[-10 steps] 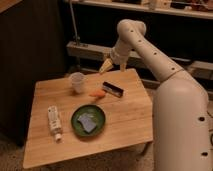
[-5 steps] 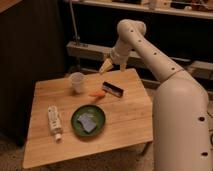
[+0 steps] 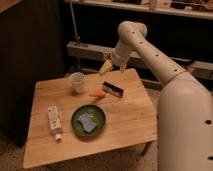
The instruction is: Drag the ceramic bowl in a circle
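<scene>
The claw (image 3: pixel 111 68) hangs over the far edge of the wooden surface (image 3: pixel 131 116), well apart from the dark-green ceramic bowl (image 3: pixel 76 120) near the front middle, so I'd guess it hasn't reached in yet, and it's spread open.

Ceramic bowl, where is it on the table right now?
In the camera view, the ceramic bowl sits centrally on the table, just right of the white bottle and nearer than the orange item; the end effector hangs above the far edge.
</scene>
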Controlling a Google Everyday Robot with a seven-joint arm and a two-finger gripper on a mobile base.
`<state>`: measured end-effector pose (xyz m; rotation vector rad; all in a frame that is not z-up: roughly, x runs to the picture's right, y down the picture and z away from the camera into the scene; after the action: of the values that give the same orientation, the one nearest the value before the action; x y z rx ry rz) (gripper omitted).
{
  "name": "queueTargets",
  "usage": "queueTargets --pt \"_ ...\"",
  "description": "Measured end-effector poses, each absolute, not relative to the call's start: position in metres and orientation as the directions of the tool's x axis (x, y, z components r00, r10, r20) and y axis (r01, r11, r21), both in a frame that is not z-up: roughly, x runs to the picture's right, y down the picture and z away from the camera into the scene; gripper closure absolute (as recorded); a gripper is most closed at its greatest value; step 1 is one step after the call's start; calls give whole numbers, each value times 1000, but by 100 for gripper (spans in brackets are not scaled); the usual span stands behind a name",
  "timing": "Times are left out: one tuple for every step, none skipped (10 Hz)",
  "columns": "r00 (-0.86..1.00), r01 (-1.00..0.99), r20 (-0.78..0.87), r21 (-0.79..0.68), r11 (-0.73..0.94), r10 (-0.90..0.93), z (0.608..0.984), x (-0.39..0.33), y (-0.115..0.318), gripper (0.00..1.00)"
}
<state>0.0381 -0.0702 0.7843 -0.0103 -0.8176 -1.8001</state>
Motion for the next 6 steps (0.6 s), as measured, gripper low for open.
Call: queueTargets --pt "-392 830 369 537 -151 -843 776 32 -51 20" --pt "-387 819 357 557 -139 -850 771 29 -30 20" --pt "-389 810 353 570 -134 -851 768 24 -18 20" --pt "-398 806 362 576 -133 -843 765 17 -7 20" --pt "-405 806 382 579 -126 -831 765 10 2 20" --pt "-400 808 404 579 -108 -822 766 7 9 20"
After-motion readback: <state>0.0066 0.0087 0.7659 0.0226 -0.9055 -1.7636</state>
